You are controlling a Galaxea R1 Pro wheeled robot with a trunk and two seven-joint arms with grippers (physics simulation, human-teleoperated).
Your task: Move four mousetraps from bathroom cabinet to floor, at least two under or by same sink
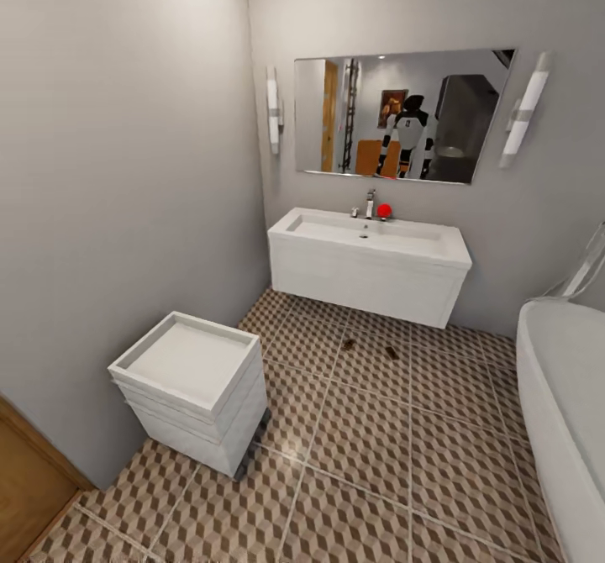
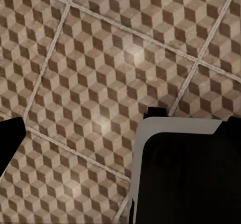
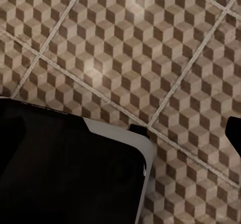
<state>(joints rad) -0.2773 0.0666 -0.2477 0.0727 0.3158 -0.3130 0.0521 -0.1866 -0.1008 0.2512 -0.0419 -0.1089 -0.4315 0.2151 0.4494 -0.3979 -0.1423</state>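
Lying on the bathroom floor point(image 1: 370, 428) just in front of the wall-hung sink point(image 1: 370, 248), two small brown mousetraps, one point(image 1: 348, 344) left of the other point(image 1: 392, 351), near each other but apart, at the edge of the vanity's shadow. Too small here to make out the metal parts. Judged light, stiff and flat: thin wooden boards, easy to pinch yet easy to skid across smooth tile. Best taken across the short sides of the board, clear of the sprung wire, with a low, level approach. A small white cabinet on casters at the left wall, a bathtub point(image 1: 563, 395) at the right, a mirror point(image 1: 395, 113) above the basin. Pointing down at cube-patterned tile in both wrist views, with dark robot bodywork intruding; finger spread on either arm impossible to tell.
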